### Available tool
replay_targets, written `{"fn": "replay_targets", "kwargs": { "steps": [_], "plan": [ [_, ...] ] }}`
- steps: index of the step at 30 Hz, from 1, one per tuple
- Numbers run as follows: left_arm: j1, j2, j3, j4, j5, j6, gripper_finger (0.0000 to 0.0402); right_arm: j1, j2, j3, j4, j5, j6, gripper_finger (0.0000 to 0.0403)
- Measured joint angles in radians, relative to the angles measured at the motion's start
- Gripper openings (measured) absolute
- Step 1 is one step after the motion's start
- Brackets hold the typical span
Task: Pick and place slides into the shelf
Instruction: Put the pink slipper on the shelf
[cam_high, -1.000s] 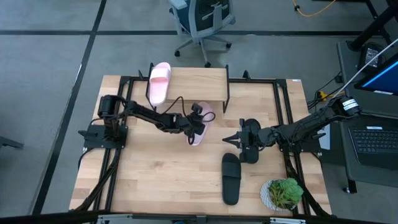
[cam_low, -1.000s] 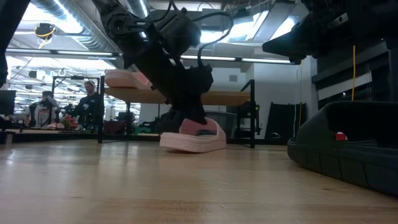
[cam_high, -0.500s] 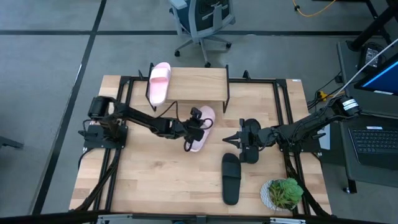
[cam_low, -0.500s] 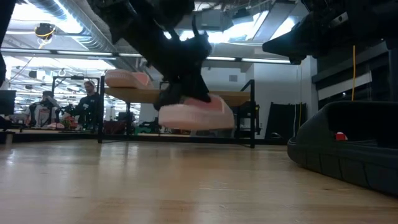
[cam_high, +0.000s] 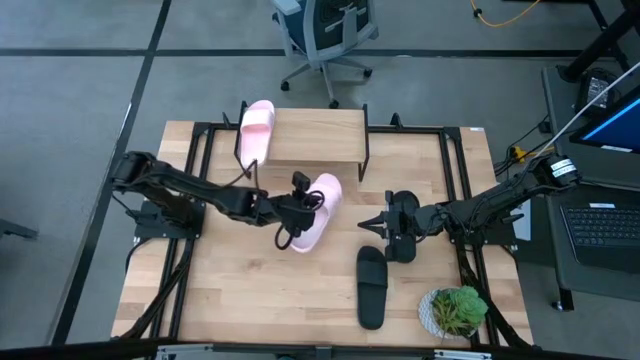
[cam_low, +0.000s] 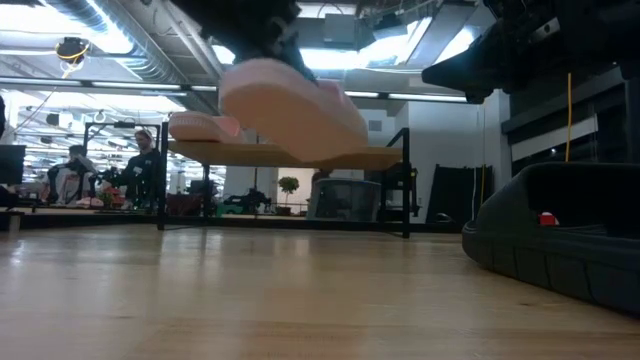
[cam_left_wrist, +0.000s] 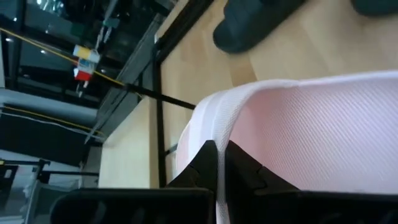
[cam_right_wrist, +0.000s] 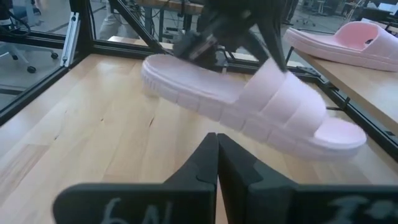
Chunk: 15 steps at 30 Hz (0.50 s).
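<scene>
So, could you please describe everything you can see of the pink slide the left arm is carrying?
The slide is pale pink, foam-like, with a thick ribbed sole and a wide strap over an open toe. The left gripper has its jaws shut on the thin edge at the heel end. The slide hangs tilted in the air, clear of the table, in front of the shelf. Nothing else touches it.

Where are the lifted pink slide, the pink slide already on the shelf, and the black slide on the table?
lifted pink slide (cam_high: 318, 205): high view, on its strap.
pink slide on the shelf (cam_high: 256, 132): high view, on its footbed.
black slide (cam_high: 372, 290): high view, mid-sole.
</scene>
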Motion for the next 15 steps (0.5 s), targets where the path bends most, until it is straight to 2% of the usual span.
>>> {"fn": "replay_targets", "kwargs": {
  "steps": [7,15],
  "plan": [
    [0.006,-0.087,0.0,-0.078,-0.118,0.001,0.0002,0.0,0.0,0.0,0.002,0.0,0.0,0.001],
    [0.068,-0.146,0.0,-0.107,-0.127,0.044,0.0002,0.0,0.0,0.0,0.002,0.0,-0.001,0.001]
  ]
}}
